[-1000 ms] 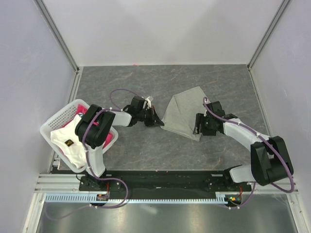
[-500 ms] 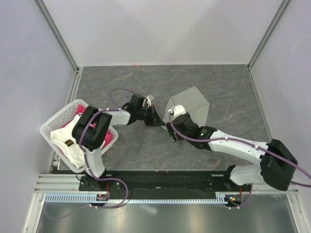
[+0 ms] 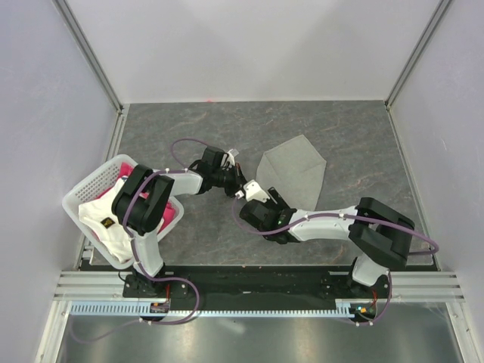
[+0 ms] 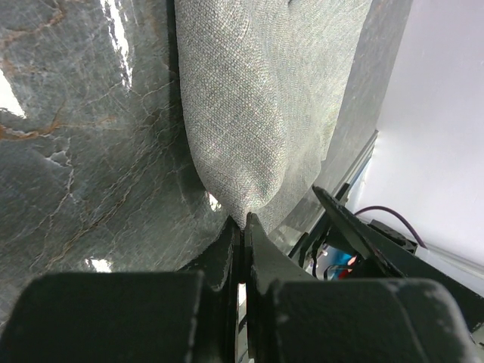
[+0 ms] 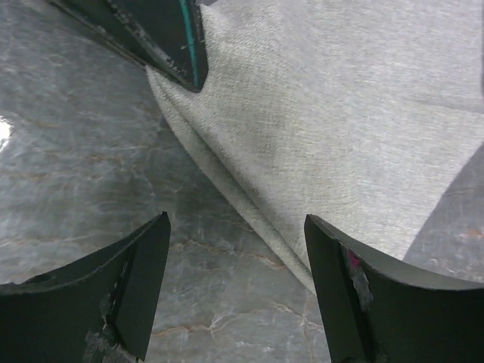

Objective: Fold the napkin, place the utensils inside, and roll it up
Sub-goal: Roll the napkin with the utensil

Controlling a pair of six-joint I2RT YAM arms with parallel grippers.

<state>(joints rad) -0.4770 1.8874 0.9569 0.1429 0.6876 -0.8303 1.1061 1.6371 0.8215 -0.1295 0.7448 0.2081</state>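
The grey-green napkin (image 3: 293,170) lies folded on the dark stone table. My left gripper (image 3: 239,187) is at its left corner, and in the left wrist view the jaws (image 4: 243,220) are shut on the tip of the cloth (image 4: 249,113). My right gripper (image 3: 249,201) is just in front of that corner. In the right wrist view it is open (image 5: 236,221) and empty, low over the napkin's folded lower edge (image 5: 340,113), with the left gripper's finger (image 5: 162,38) at the top. No utensils are in view.
A white basket (image 3: 82,193) with a pink cloth and a white cloth stands at the left, beside the left arm. Pale walls enclose the table at the back and both sides.
My right gripper swept from the napkin's right corner across to its left corner, beside the left gripper. The napkin kept its folded shape. The left gripper stayed put.
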